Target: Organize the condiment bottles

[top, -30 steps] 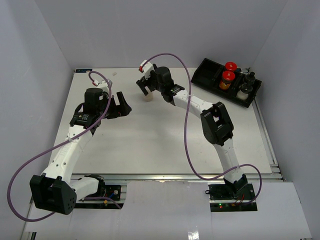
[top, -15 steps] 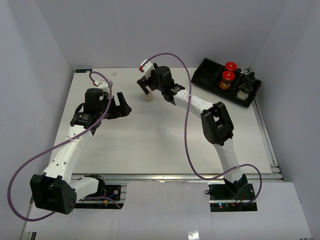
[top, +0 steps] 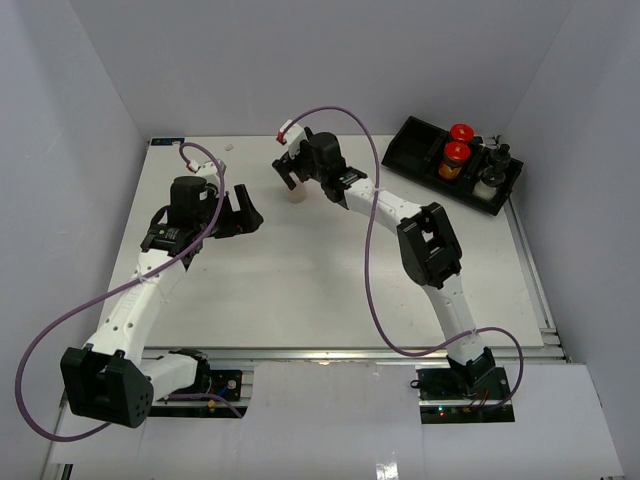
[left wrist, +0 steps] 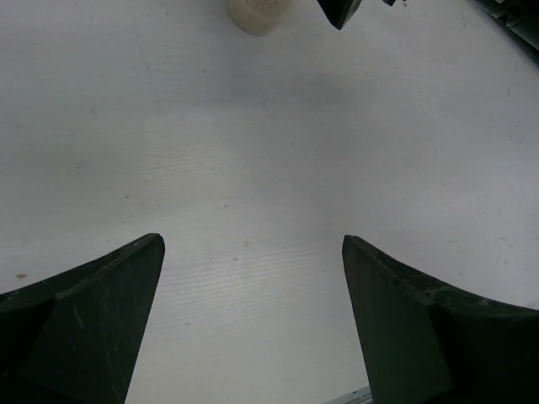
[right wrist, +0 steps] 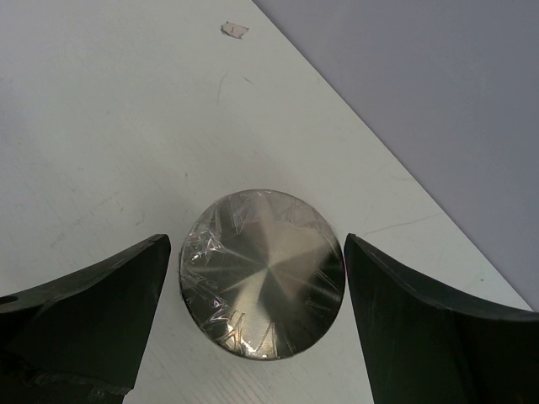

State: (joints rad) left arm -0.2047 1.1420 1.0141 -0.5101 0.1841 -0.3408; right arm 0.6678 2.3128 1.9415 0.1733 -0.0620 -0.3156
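Observation:
A small jar with a flat grey metal lid (right wrist: pixel 263 273) stands on the white table; its pale body shows in the top view (top: pixel 296 194) and at the upper edge of the left wrist view (left wrist: pixel 257 13). My right gripper (top: pixel 292 180) is open directly above it, one finger on each side of the lid, with small gaps. My left gripper (top: pixel 244 210) is open and empty over bare table to the left. Two red-capped jars (top: pixel 455 153) and black-topped shakers (top: pixel 492 170) stand in the black tray (top: pixel 415 140) at the back right.
The tray's left compartment holds nothing. A small white scrap (right wrist: pixel 233 30) lies on the table near the back edge. Grey walls close the table at the back and both sides. Purple cables loop over both arms.
The right gripper has edged slightly over the metal-lidded jar. The left arm has not moved.

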